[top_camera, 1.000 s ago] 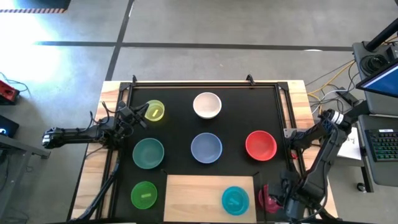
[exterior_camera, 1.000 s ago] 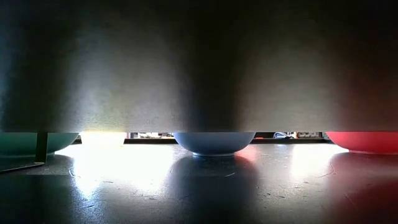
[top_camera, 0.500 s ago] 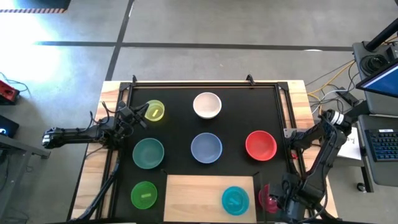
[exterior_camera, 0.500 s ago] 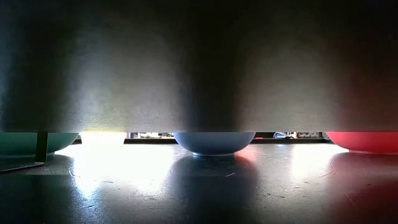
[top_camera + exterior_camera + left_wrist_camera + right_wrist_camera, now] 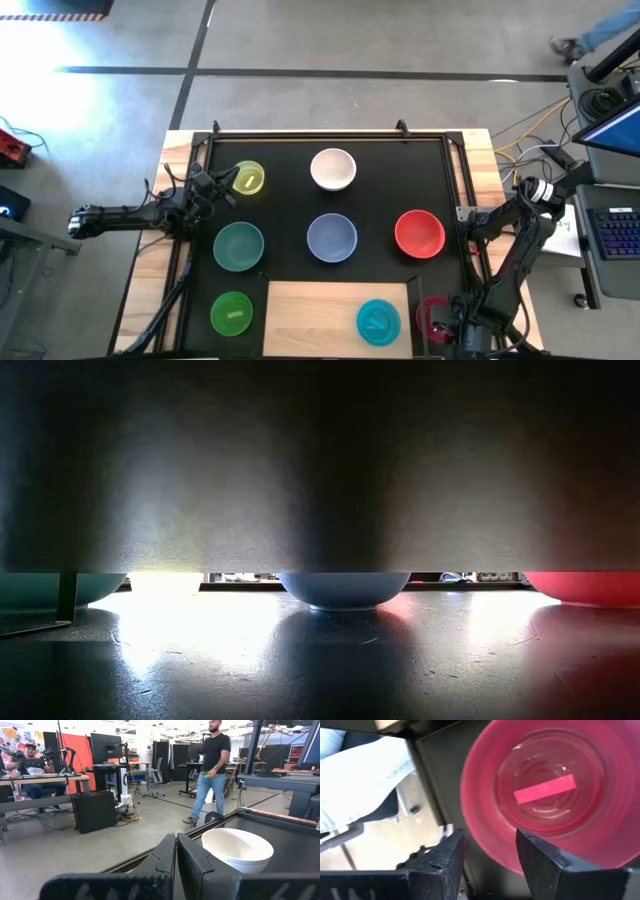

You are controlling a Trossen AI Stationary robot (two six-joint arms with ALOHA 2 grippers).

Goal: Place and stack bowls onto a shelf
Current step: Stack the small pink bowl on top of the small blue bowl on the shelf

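Seven bowls rest on their bases on the black mat: yellow, white, pale blue, red, teal, green and magenta. The cyan bowl sits on the pale wooden shelf at the near edge. My right gripper is open above the magenta bowl, at the side of its rim nearest the gripper, with one finger outside the rim and one over the hollow. My left gripper is shut and hovers left of the yellow bowl, pointing toward the white bowl. My right gripper comes from above at the magenta bowl's rim, one finger outside it and the other over the inside. I cannot tell whether either finger touches the rim. The bowl rests on the mat.
The low view is mostly blocked by a dark panel; under it show the teal, pale blue and red bowls. The mat has a raised frame. People show in the room beyond the table. The shelf's left part is bare.
My right arm has shifted a little toward the table's near edge beside the magenta bowl, and more of that bowl's rim shows in the high view. The bowls and the left arm have kept still.
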